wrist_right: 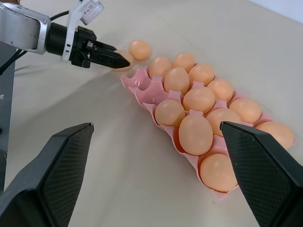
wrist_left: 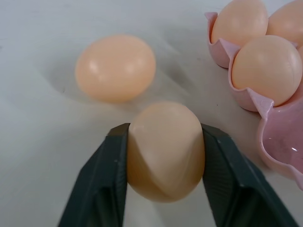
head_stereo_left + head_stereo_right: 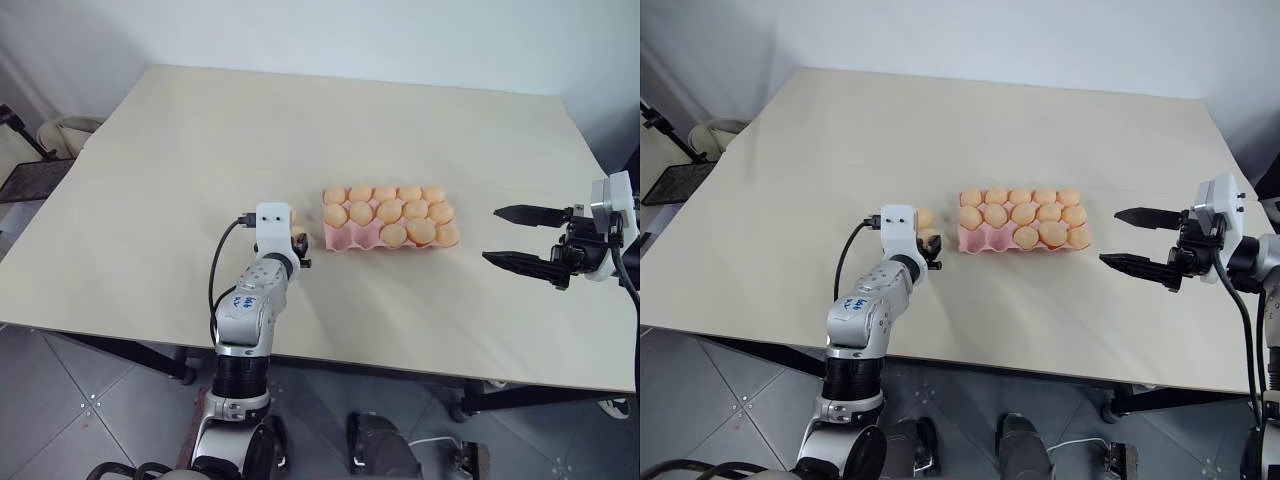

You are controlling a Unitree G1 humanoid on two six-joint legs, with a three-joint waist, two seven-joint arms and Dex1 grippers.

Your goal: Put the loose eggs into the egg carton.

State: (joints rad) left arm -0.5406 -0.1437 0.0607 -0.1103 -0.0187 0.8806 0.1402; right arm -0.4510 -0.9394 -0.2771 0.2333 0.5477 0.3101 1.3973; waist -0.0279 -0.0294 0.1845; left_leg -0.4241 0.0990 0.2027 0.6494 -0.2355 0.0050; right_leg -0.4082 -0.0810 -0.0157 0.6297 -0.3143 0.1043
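Left claw [image 2: 163, 156] clamped on one loose egg [image 2: 165, 149] resting on the tabletop [image 3: 180, 160]; second loose egg [image 2: 115, 67] just beyond its fingertips; egg carton [image 3: 345, 236] just beside. Right claw [image 3: 518, 238] spread wide, empty, well apart from carton.

You're looking at a wide pale wood desk [image 3: 200, 180] set against a plain white wall [image 3: 350, 35]. Below its near edge lies a grey tiled floor [image 3: 80, 400]. Off the desk's left side you can see a dark mesh stand [image 3: 30, 175]
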